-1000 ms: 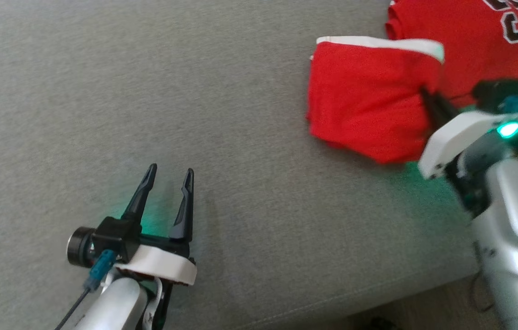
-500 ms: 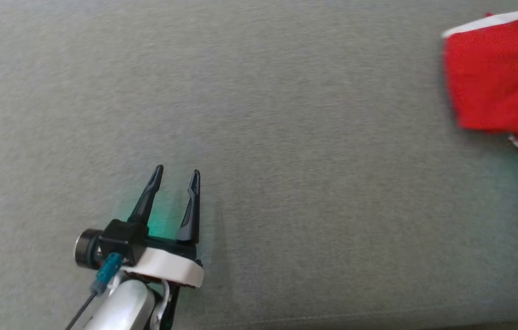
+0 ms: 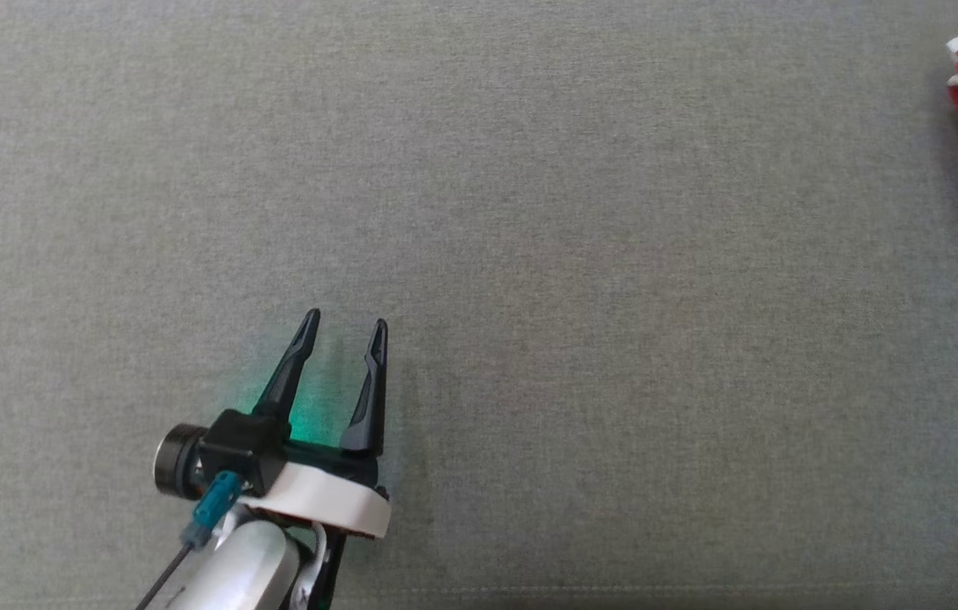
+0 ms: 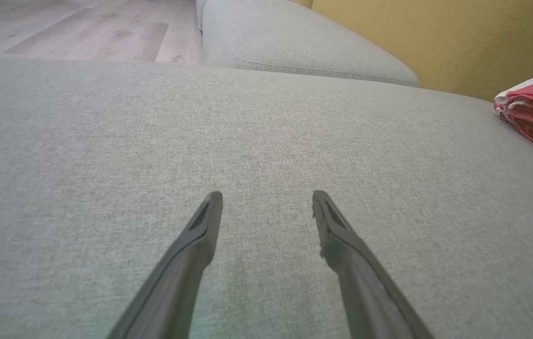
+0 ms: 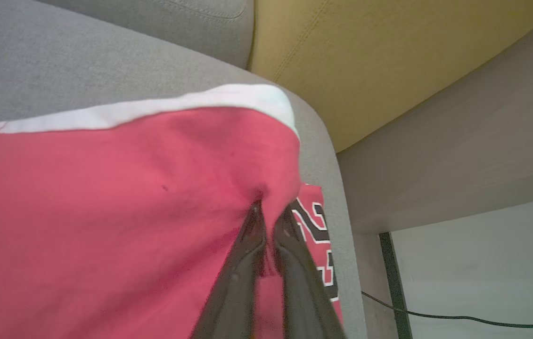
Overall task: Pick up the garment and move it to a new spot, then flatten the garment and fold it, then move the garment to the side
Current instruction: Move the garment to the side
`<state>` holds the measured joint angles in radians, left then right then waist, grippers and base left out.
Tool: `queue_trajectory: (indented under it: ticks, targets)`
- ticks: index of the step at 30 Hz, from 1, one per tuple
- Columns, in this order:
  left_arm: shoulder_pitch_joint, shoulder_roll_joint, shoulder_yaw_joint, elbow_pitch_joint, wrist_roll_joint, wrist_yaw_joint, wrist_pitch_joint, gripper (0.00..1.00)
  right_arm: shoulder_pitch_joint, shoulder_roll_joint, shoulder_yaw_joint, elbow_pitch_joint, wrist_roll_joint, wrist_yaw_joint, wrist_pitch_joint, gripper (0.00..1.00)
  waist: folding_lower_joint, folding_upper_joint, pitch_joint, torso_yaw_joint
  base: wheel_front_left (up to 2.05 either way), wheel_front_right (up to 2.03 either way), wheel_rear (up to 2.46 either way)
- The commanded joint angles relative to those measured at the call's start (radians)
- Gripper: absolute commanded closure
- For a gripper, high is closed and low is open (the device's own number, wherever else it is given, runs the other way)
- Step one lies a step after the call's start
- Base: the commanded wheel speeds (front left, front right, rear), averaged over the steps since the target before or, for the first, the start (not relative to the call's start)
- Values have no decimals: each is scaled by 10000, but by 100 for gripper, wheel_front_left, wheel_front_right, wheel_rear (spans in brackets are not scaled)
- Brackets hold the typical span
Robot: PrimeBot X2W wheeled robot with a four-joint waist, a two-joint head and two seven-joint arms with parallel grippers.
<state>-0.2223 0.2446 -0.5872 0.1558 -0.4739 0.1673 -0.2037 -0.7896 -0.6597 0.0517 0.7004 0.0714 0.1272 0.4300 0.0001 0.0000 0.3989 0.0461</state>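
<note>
Status, 2 claws.

My left claw (image 3: 346, 318) is spread wide with nothing between its 2 fingers. It sits low over the grey sofa seat (image 3: 580, 220), green glow on the fabric under it. I can't tell whether it touches. Along its fingers I see bare grey fabric, then another grey cushion (image 4: 294, 42) and the yellow backrest (image 4: 459, 42). Wood floor (image 4: 82, 28) is at the top left of that view.

My right claw (image 5: 271, 207) is pressed together and pinching the garment (image 5: 106, 212), which is red cloth with a white band (image 5: 153, 108) along 1 edge. The fingertips are buried in a pucker of red fabric close to the garment's right edge as that wrist camera sees it. I can't tell whether the cloth is lifted or lying on the seat.

Just beside the fingers, red cloth with black, white-edged numerals (image 5: 315, 230) shows from under the pinched fold. I can't tell whether it is the same piece or a separate 1. It lies at the seat's outer edge, with the yellow backrest beyond. A dark cable (image 5: 459, 318) runs over the pale floor below.

From the head camera the garment is at the far right edge, cropped by the frame and well apart from my left claw. From the left wrist it reads as stacked red layers with white trim on the seat near the backrest.
</note>
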Motion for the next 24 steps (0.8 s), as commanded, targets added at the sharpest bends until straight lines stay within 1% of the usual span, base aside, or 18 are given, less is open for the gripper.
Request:
queue_trajectory:
  ticks: [1,5,9,13,19,20,24]
  targets:
    - [-254,83,219,-297,79,42,-79,0,-177,-305,-154,-225,-113,35,-171,0,-1,0,3,-33,0,0,0]
    - [-291,103,200,-270,70,48,-68,0,-227,88,-461,-108,-377,35,-581,0,-1,0,-50,-186,0,0,0]
    - [-292,139,190,-229,45,47,-63,0,-229,440,-529,-200,-665,35,-940,0,-1,0,-222,-360,0,0,0]
    - [-251,161,193,-170,-4,70,-51,0,-219,960,-439,-432,-636,35,-1194,0,-1,0,-557,-515,0,0,0]
    - [-114,247,408,-40,-187,147,-140,0,-38,1830,-174,-958,-385,35,-1747,0,-1,0,-1387,-646,0,0,0]
    - [-27,281,550,24,-284,202,-192,0,115,2147,-76,-1084,-273,35,-2033,0,-1,0,-1736,-654,0,0,0]
    - [222,378,881,176,-498,327,-295,0,572,2903,156,-1254,-57,35,-2613,0,-1,0,-2467,-616,0,0,0]
